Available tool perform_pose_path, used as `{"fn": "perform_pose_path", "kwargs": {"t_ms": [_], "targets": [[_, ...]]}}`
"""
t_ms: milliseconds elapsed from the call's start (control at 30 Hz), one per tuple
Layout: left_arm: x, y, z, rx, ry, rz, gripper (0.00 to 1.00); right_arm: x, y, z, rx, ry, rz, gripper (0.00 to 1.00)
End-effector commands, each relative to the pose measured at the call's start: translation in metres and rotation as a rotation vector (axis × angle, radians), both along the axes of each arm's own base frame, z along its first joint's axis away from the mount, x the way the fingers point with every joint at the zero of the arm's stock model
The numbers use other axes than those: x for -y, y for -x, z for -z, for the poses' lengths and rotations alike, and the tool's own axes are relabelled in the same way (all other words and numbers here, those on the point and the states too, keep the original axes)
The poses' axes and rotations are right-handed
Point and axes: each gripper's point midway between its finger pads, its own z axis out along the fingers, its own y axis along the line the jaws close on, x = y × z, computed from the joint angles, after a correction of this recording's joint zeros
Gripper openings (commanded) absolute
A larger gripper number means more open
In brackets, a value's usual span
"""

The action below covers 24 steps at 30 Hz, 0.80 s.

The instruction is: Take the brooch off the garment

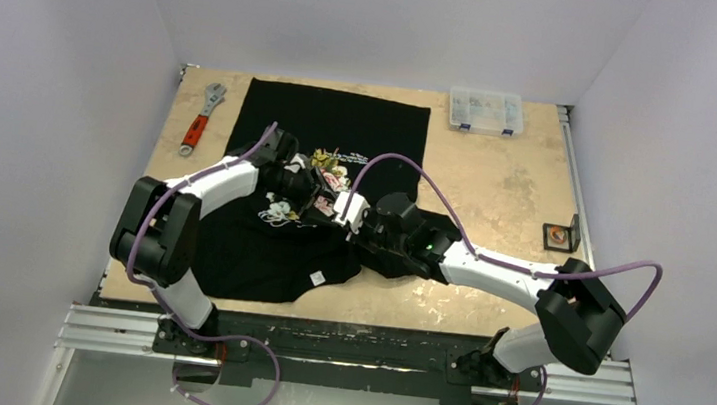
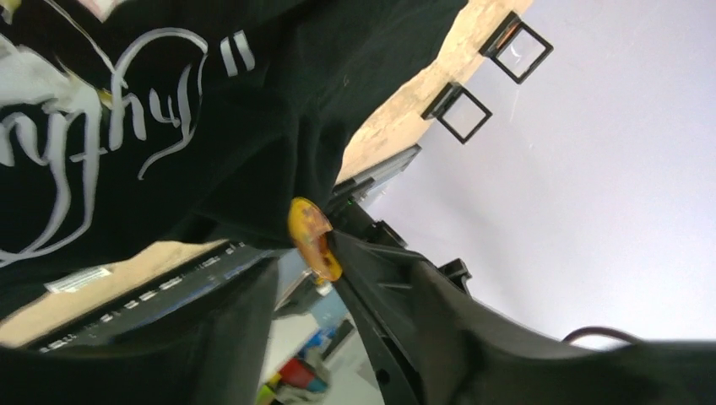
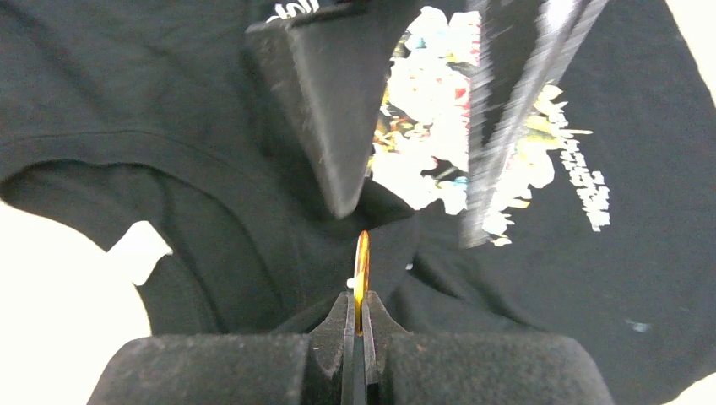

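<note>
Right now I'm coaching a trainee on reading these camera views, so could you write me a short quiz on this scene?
1. Multiple choice: the right gripper is shut on A) the white neck label, B) the amber brooch, C) a sleeve hem.
2. True or false: the left gripper has its fingers pressed together.
3. Short answer: which tool lies near the far left corner of the table, beside the T-shirt?
Key: 1 B. 2 False: its fingers stand apart above the print. 3 The red-handled wrench.
</note>
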Motion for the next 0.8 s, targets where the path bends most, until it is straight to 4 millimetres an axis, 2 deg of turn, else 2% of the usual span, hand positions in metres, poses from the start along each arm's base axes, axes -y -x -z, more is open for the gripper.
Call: {"fn": "perform_pose_path", "kwargs": {"t_ms": [0,67,133,200,267,400,567,767], "targets": [[-0.027,-0.032,-0.049,0.408,-0.053,0.062,0.68,-0.011,0.009,-0.037,-0.083,-0.134,-0.038,0.0],[-0.045,-0.046,-0.059,0.553,-0.086,0.022,0.8,-0.013,0.013,-0.046,-0.147,-0.181,-0.056,0.0],[-0.066,-0.054,-0.075,0.754,-0.132,0.003,0.87,-0.014,0.014,-0.055,-0.201,-0.216,-0.077,0.0],[-0.078,-0.053,-0.083,0.891,-0.16,0.046,0.9,-0.013,0.013,-0.061,-0.264,-0.252,-0.084,0.0],[-0.081,-0.044,-0.09,1.026,-0.158,0.142,0.91,-0.011,0.01,-0.067,-0.318,-0.285,-0.097,0.0],[-0.073,-0.017,-0.101,1.301,-0.08,0.325,0.88,-0.006,0.008,-0.08,-0.394,-0.333,-0.127,0.0],[-0.062,0.0,-0.111,1.631,-0.043,0.498,0.73,-0.004,0.017,-0.097,-0.446,-0.367,-0.198,0.0],[-0.03,0.025,-0.111,1.812,-0.036,0.715,0.7,-0.005,0.023,-0.115,-0.463,-0.4,-0.234,0.0]]}}
